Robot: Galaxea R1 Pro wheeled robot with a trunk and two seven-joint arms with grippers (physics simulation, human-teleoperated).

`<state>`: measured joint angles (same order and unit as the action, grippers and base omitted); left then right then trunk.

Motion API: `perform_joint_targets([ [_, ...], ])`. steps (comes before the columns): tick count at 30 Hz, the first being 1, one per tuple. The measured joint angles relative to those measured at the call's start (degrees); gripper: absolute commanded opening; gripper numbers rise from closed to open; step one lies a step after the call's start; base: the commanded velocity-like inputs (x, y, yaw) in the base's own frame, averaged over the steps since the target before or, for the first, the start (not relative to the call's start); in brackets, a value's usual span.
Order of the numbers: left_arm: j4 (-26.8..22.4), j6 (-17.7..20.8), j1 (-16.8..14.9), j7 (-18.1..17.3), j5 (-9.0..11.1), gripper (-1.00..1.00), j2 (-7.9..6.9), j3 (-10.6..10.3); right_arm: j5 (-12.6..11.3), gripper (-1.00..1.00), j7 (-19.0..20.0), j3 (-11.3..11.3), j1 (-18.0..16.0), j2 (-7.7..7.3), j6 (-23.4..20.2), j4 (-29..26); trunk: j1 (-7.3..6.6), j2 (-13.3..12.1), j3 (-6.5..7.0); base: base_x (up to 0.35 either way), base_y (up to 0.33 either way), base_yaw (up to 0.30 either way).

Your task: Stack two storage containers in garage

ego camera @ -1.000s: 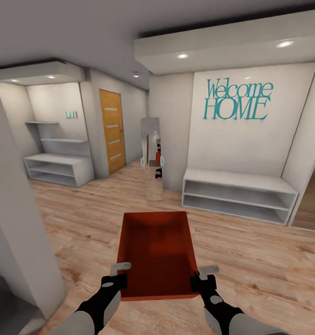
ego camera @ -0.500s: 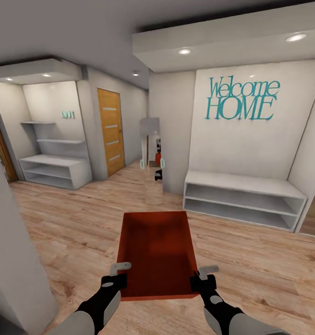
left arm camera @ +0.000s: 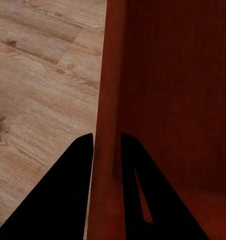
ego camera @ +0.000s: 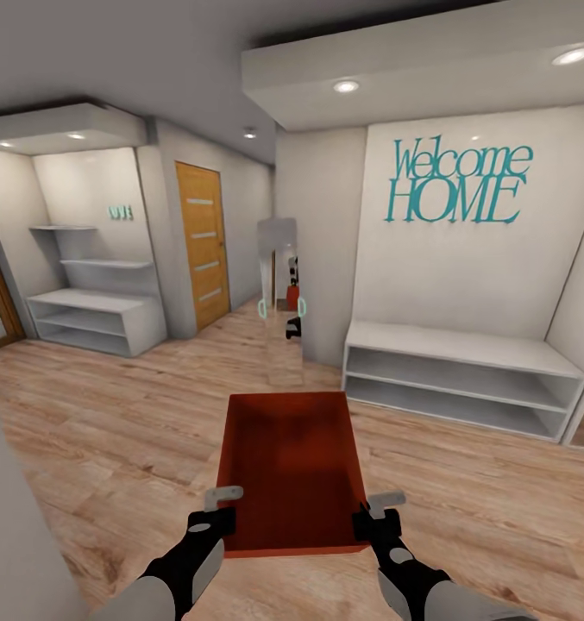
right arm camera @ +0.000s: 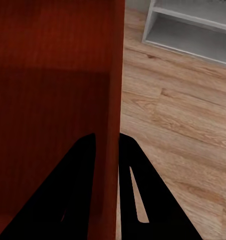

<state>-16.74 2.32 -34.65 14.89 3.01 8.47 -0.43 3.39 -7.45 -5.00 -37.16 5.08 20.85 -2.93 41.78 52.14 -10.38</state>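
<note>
One orange-red storage container point(ego camera: 289, 470) hangs level in front of me above the pale wood-plank floor, held between both arms. My left gripper point(ego camera: 223, 511) is shut on its left wall near the close corner; in the left wrist view the wall point(left arm camera: 108, 100) runs between the two black fingers point(left arm camera: 67, 185). My right gripper point(ego camera: 371, 511) is shut on the right wall, which appears as an orange edge point(right arm camera: 113, 75) between its fingers point(right arm camera: 130, 190). The bin is empty inside.
A white low shelf bench point(ego camera: 460, 371) stands under a "Welcome HOME" wall sign point(ego camera: 458, 183) at the right. A tall mirror point(ego camera: 279, 297) stands straight ahead, a wooden door point(ego camera: 201, 246) and white shelves point(ego camera: 93, 315) at the left. A grey wall corner point(ego camera: 15, 517) is close at left.
The whole view has shifted as I roll forward: the near left wall has slid out, more of the left alcove shows. The container and both grippers keep the same place.
</note>
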Motion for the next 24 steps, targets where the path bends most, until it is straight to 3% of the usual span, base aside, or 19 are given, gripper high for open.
perform_joint_targets([
  [12,0.01,0.0,0.01,0.08,0.04,-1.0,0.05,-0.01,0.15,-1.0,0.1,0.15,0.0,-0.05,-0.04,-0.02,0.0,0.0,0.0,0.322,0.0,0.012],
  [24,0.0,0.0,0.01,0.1,0.04,-1.0,0.05,-0.01,0.15,-1.0,0.09,0.14,-0.01,-0.05,-0.05,-0.02,0.0,0.0,0.0,0.322,0.0,0.242],
])
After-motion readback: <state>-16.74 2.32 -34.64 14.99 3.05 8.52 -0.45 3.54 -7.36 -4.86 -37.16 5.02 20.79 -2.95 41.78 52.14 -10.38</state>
